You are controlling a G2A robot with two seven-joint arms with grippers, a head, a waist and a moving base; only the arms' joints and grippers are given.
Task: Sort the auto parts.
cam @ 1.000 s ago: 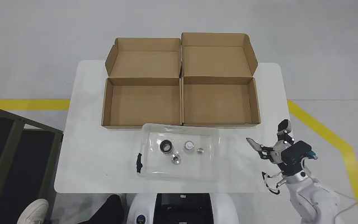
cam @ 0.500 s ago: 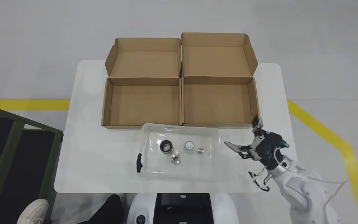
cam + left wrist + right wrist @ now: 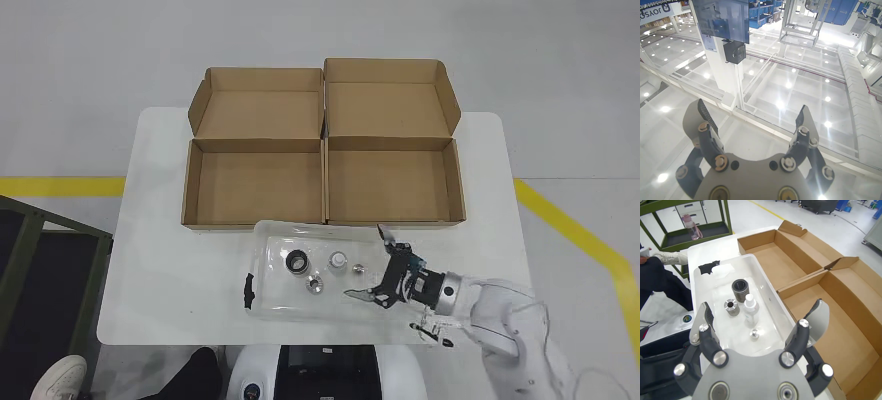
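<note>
Here, the silver knob (image 3: 754, 333) lies just ahead of the right claw (image 3: 761, 303).

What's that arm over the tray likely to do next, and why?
Probably lower the right gripper onto the small knobbed metal part, then close. Its jaws are open, holding nothing, poised above the clear tray, and that part lies nearest.

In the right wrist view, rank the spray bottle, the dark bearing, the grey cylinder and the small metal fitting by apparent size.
1. Spray bottle.
2. Dark linear bearing.
3. Grey cylinder with a hole, close to the bearing's size.
4. Small metal fitting, though nearest the camera.
</note>
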